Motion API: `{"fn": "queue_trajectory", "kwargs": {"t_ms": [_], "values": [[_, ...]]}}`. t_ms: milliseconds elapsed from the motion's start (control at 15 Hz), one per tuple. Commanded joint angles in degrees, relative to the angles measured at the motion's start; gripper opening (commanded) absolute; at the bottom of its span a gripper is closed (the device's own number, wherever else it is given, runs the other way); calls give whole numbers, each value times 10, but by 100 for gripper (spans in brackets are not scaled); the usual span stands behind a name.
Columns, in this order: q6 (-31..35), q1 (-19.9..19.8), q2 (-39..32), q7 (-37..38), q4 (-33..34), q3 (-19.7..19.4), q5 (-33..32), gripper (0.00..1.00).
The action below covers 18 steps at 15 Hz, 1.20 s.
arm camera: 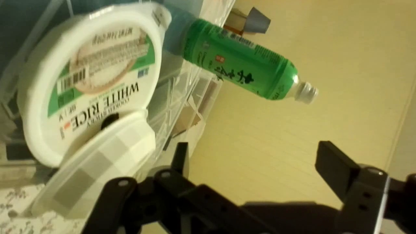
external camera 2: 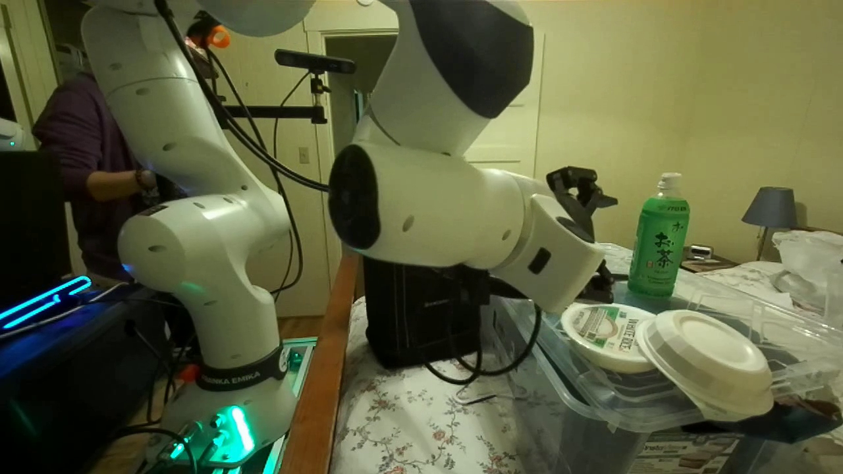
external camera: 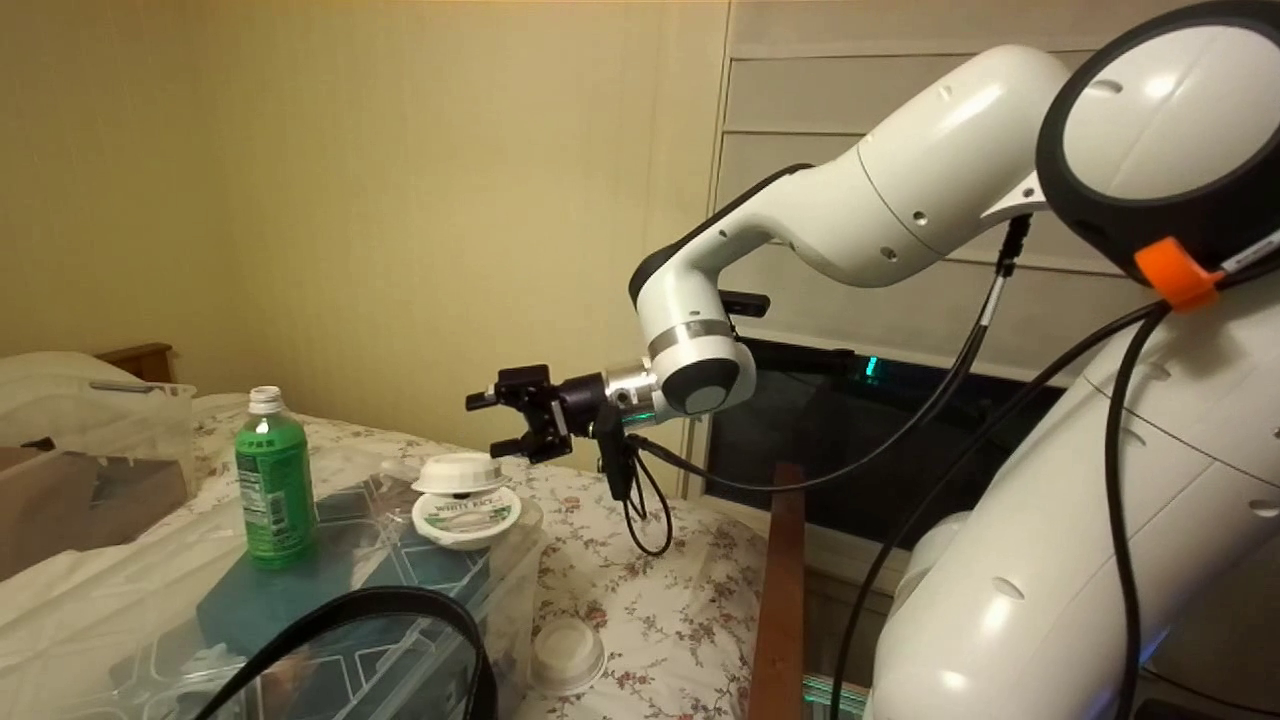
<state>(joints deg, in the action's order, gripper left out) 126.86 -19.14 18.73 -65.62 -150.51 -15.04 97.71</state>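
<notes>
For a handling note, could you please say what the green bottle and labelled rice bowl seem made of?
Green bottle: probably glossy plastic, given the highlight at its shoulder. Labelled rice bowl: likely smooth, opaque white plastic, from its moulded rim and tab; coated paperboard possible.

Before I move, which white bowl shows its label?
The WHITE RICE bowl, label up on the clear bin. The overturned bowl beside it and the third bowl, on the floral bedspread, show plain white.
</notes>
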Motion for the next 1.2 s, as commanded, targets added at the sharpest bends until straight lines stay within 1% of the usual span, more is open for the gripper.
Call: {"fn": "queue_trajectory", "kwargs": {"t_ms": [0,333,467,600,733,867,1133], "values": [[36,-14,-22,-128,17,3,93,100],[76,-16,-103,-331,66,16,281,100],[80,-11,-142,-399,86,20,351,100],[81,-3,-185,-458,108,20,407,100],[86,8,-224,-490,127,16,442,100],[94,22,-253,-503,140,12,457,100],[109,45,-281,-482,151,6,440,100]]}}
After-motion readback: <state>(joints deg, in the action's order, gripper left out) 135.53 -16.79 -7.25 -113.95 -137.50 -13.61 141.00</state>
